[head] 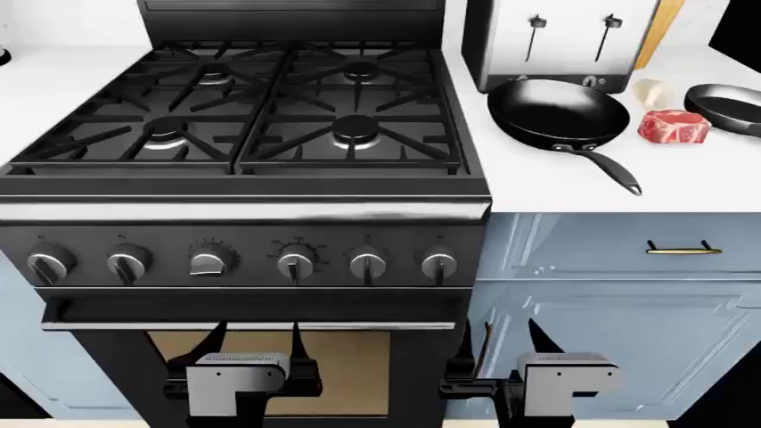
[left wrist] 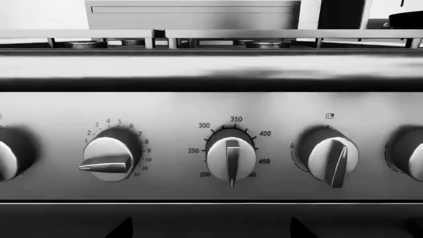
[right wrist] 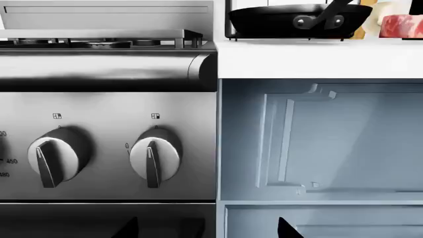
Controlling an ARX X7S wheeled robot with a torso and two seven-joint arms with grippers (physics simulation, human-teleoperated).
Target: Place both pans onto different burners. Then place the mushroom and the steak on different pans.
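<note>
No step is complete. Both pans, the larger (head: 559,111) and the smaller (head: 728,107), the steak (head: 673,126) and the mushroom (head: 650,92) sit on the tabletop (head: 523,183) right of the stove. All burners (head: 355,132) are bare. Left tool (head: 255,343) and right tool (head: 509,343) hang low, spread apart, holding nothing.

My left gripper (head: 256,343) and right gripper (head: 509,343) hang low before the oven door (head: 262,357), clear of it. Upper right, the toaster (head: 559,40) blocks behind the larger pan (head: 559,111); all four burner grates (head: 249,102) lie unobstructed.
</note>
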